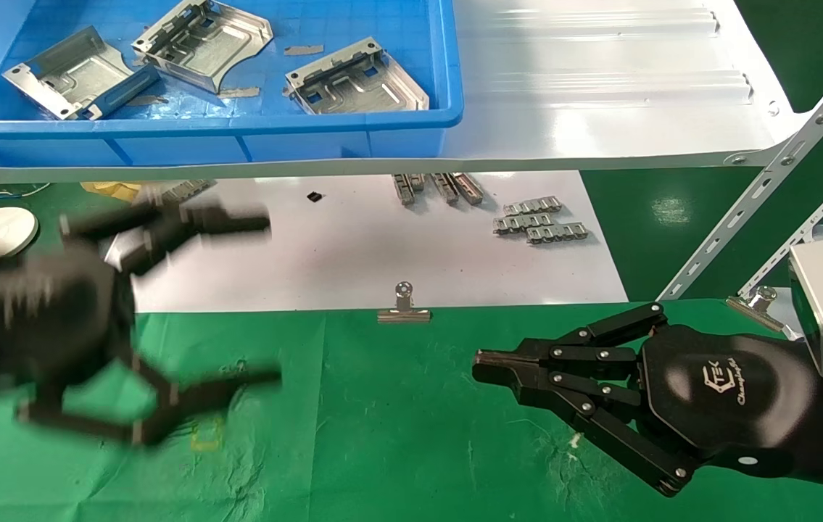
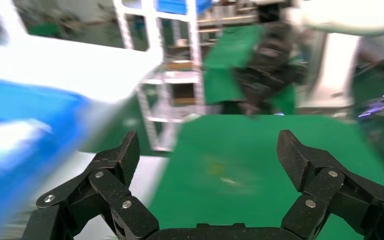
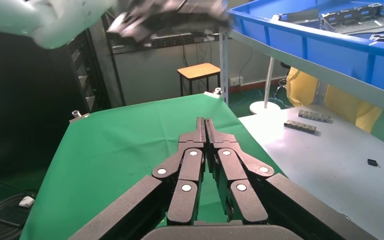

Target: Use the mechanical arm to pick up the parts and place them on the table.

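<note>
wrinkled green cloth worktop (image 1: pixel 396 435) bears no silver stamped sheet-metal plates (image 1: pixel 355 80); all three lie in the blue plastic bin (image 1: pixel 447 65) at its far-left corner. black left gripper (image 1: pixel 230 297), jaws spread, probably reaching binward; black right gripper (image 1: pixel 487 365), jaws pressed together, idles near-right.

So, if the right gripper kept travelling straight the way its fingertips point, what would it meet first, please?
Probably the left gripper, open over the table. The shut right gripper points across bare green cloth towards it; heights are unclear, so it might pass by.

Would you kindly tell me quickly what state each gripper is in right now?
Left gripper: open, fingers spread, empty, above the green table.
Right gripper: shut, fingertips together, holding nothing, over the table.
</note>
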